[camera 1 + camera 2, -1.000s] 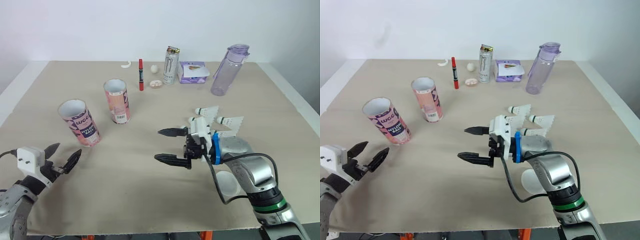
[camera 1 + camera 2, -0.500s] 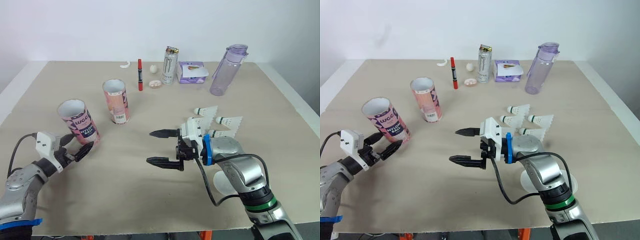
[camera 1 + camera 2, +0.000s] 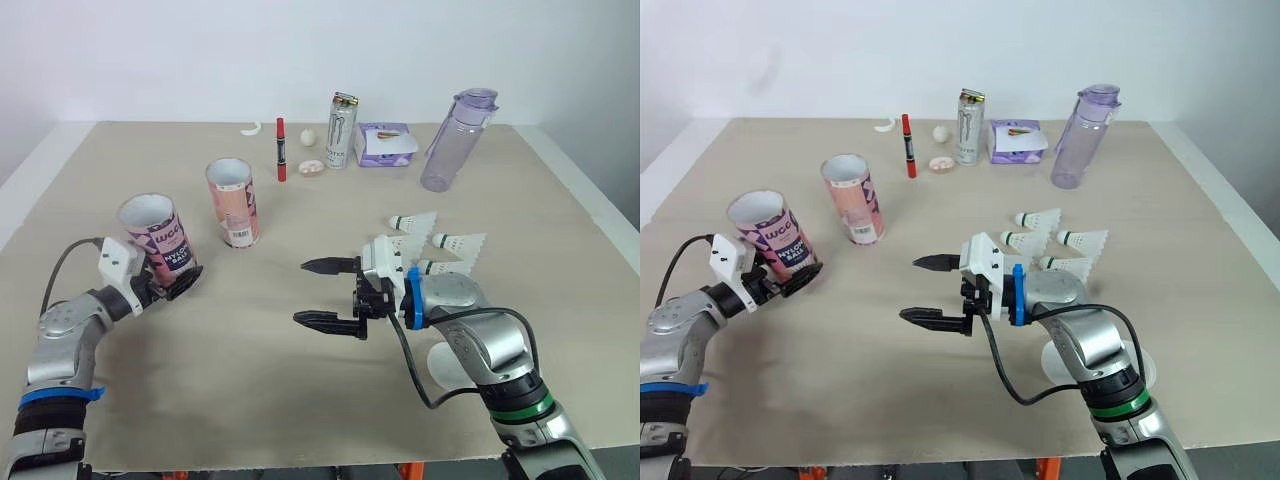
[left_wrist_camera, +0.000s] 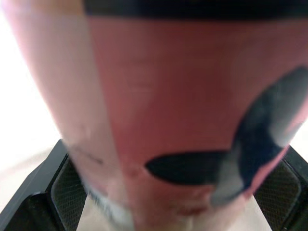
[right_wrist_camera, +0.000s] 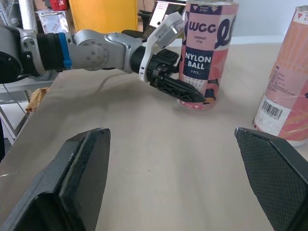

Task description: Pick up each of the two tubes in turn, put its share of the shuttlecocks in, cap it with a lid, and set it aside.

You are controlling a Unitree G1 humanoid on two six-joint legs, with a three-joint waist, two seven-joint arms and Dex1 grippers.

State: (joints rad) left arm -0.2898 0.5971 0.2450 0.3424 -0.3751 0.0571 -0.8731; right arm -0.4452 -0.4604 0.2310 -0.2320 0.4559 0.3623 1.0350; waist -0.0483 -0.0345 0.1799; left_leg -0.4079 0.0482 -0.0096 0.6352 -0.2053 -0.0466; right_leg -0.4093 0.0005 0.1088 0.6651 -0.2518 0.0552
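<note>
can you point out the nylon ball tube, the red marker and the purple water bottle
nylon ball tube (image 3: 158, 235), left eye view, on its printed side wall
red marker (image 3: 282, 150), left eye view, middle of its barrel
purple water bottle (image 3: 448, 145), left eye view, middle of its clear body

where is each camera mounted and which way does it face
Eye views: on the head, looking forward and down over the table; both grippers show, left gripper at the WCC tube, right gripper open mid-table.
Left wrist view: on the left wrist, close against the WCC tube's pink wall, its gripper flanking it.
Right wrist view: on the right wrist, facing the robot's left; own fingers spread wide.
Shared: right wrist and eye views both show the left gripper at the WCC tube.
</note>
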